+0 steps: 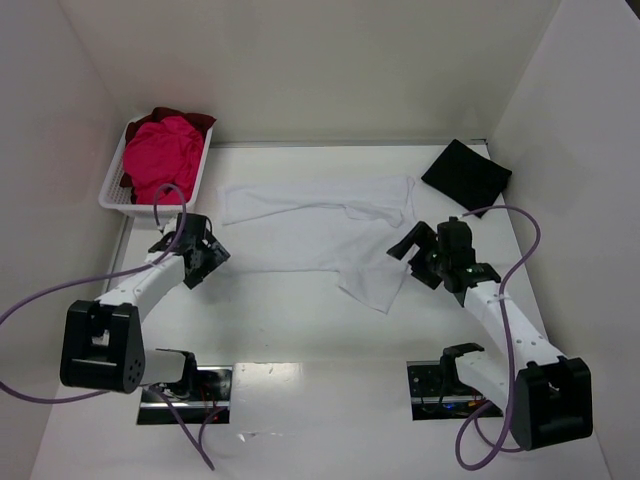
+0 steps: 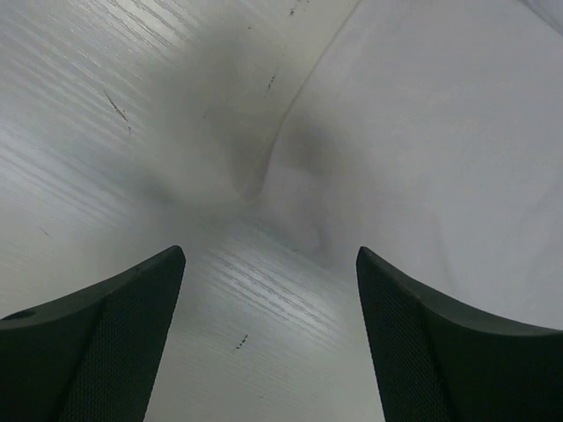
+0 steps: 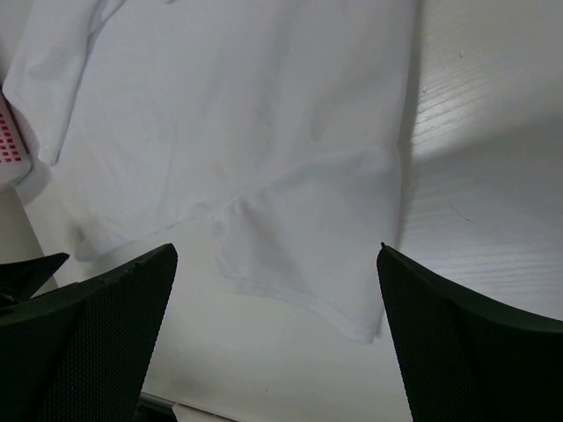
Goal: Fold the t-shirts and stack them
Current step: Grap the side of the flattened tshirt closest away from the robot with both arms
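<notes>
top: white t-shirt (image 1: pixel 320 235) spread mid-table, black t-shirt (image 1: pixel 466 175) looks folded far right, pink t-shirt (image 1: pixel 160 160) in basket (image 1: pixel 112 195) | left wrist: left gripper (image 2: pixel 268 255) wide open, empty, over shirt edge | right wrist: right gripper (image 3: pixel 277 251) wide open, empty, above hem | risk: pinch catches one layer only, fold drags skewed

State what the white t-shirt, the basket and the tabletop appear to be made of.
White t-shirt: soft matte fabric, probably cotton; it creases and shows a stitched hem. Basket: rigid white plastic, judging by its moulded slatted walls. Tabletop: hard white board, perhaps laminate or painted wood; fine grain-like lines and scuffs show close up.
</notes>
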{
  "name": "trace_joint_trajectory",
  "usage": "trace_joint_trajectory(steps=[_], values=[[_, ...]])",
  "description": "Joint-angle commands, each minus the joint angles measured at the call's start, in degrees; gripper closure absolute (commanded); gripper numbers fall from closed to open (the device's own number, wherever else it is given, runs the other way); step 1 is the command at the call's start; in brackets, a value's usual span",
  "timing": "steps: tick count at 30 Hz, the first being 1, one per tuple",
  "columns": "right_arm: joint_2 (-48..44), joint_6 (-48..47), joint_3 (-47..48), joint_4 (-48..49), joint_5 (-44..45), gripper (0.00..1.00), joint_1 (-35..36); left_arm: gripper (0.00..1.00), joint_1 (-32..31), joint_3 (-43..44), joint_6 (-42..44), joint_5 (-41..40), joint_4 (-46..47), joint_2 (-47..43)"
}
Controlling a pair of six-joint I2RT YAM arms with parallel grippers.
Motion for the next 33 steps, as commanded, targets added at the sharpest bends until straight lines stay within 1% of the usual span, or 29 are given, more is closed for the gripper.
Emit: trace_joint_trajectory(steps=[1, 7, 8, 9, 10, 11, 12, 14, 17, 19, 21, 22, 23, 25, 26, 28, 29, 31, 33], values=[[0.27, 0.94, -0.61, 1.84, 2.8, 0.0, 0.52, 0.16, 0.8, 0.18, -0.79, -4.6, 1.37, 1.86], [1.58, 1.47, -0.61, 1.31, 4.82, 0.0, 0.52, 0.26, 0.8, 0.18, -2.72, -7.68, 0.75, 2.91], [2.11, 0.95, -0.61, 1.31, 4.82, 0.0, 0.52, 0.31, 1.32, 0.18, -4.03, -8.29, 0.75, 3.52], [2.89, 0.94, -0.61, 1.31, 4.82, 0.0, 0.52, 0.34, 1.33, 0.18, -4.65, -8.29, 1.36, 3.53], [2.9, 0.94, -0.61, 1.31, 4.82, 0.02, 0.52, 0.35, 1.33, 0.18, -4.66, -8.29, 1.89, 4.05], [3.69, 0.25, -0.61, 1.84, 4.82, 0.02, 0.52, 0.35, 1.33, 0.18, -5.26, -8.29, 1.89, 4.05], [4.48, 0.24, -0.61, 1.84, 4.82, 0.04, 0.52, 0.37, 1.33, 0.71, -5.27, -8.29, 1.89, 5.97], [5.09, -0.38, -0.61, 1.84, 4.82, 0.04, 0.52, 0.37, 1.33, 1.32, -5.27, -7.77, 1.89, 8.26], [5.63, -0.38, -0.61, 2.37, 4.22, 0.1, 0.52, 0.38, 1.33, 1.33, -5.27, -7.24, 2.42, 9.5], [6.15, -0.99, -0.61, 2.37, 4.21, 0.11, 0.52, 0.39, 1.33, 1.33, -5.27, -6.54, 3.12, 9.5], [7.29, -0.99, -1.13, 2.37, 3.69, 0.13, 0.52, 0.44, 1.33, 1.33, -5.27, -6.54, 3.65, 9.5], [7.3, -1.6, -1.13, 2.37, 3.68, 0.13, 0.52, 0.47, 1.33, 1.85, -5.27, -6.54, 3.65, 10.11], [7.82, -1.61, -1.13, 2.37, 3.68, 0.14, 0.52, 0.58, 1.33, 1.85, -5.79, -6.54, 3.65, 10.73], [7.82, -2.22, -1.13, 2.37, 3.68, 0.14, 0.52, 0.7, 1.33, 2.47, -5.8, -6.54, 3.65, 11.44], [8.52, -2.22, -1.13, 1.67, 3.68, 0.15, 1.04, 0.81, 1.33, 2.47, -5.8, -6.01, 3.65, 12.05], [8.53, -2.84, -1.13, 1.06, 3.68, 0.15, 1.05, 0.88, 1.33, 2.47, -5.8, -6.01, 3.65, 12.66], [9.14, -2.84, -1.13, 0.35, 3.68, 0.15, 2.09, 0.95, 1.33, 2.47, -5.8, -6.01, 3.65, 12.67], [9.67, -2.84, -1.13, 0.35, 4.29, 0.15, 3.5, 1.0, 1.33, 2.99, -5.8, -6.01, 3.65, 12.67], [11.68, -2.31, -1.13, 0.35, 5.09, 0.15, 4.04, 1.0, 1.33, 3.0, -5.8, -5.49, 3.65, 12.67]])
